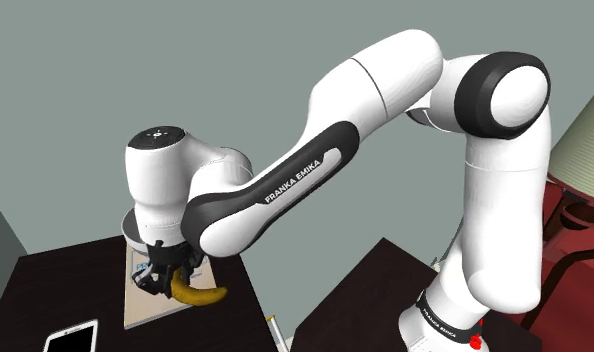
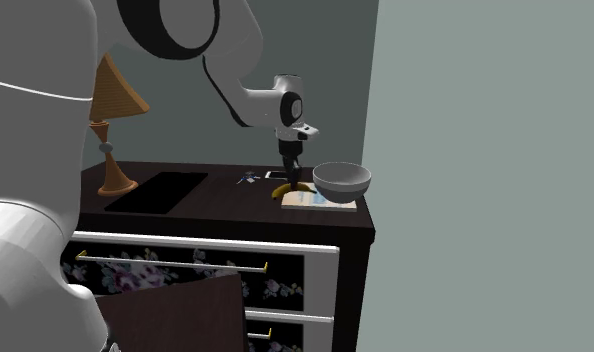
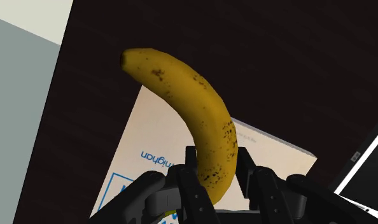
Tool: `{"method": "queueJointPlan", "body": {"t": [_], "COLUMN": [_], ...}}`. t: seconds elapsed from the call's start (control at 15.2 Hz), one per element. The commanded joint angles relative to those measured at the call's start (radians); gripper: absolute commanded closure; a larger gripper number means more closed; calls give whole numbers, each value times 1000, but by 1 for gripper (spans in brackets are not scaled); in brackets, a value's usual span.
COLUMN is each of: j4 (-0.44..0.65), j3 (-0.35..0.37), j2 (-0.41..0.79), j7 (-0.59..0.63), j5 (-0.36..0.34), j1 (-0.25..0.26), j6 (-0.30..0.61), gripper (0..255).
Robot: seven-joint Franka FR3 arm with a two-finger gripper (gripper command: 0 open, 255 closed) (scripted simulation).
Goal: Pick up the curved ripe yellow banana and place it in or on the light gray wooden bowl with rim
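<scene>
the jaws are clamped on one banana [image 3: 203, 127] over one booklet [image 3: 143, 143] on the tabletop [image 2: 220, 203]; one grey bowl [image 2: 341, 180] just beside, one phone [image 1: 70, 340], one lamp [image 2: 110, 95] farther off.

The banana [image 3: 194, 114] clasped in the gripper [image 3: 216, 157] has a smooth yellow skin with a soft sheen, peppered with brown flecks, while the gripper's black fingers look like matt hard plastic. Beneath the gripper lies a flat white printed cover [image 3: 149, 137], paper-smooth and matt, on a very dark brown table [image 3: 213, 38] with a dull, faintly grained finish. Near the gripper, the grey bowl [image 2: 341, 181] looks smooth and lightly glossy.
</scene>
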Motion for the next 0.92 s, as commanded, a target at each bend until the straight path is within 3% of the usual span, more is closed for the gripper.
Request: {"method": "queueJointPlan", "body": {"t": [0.0,0.86], "j4": [8,79], "j3": [7,44], "j2": [-14,-103], "j7": [-8,-59], "j5": [12,90], "j1": [-5,-32], "j6": [-20,-160], "gripper": [255,255]}}
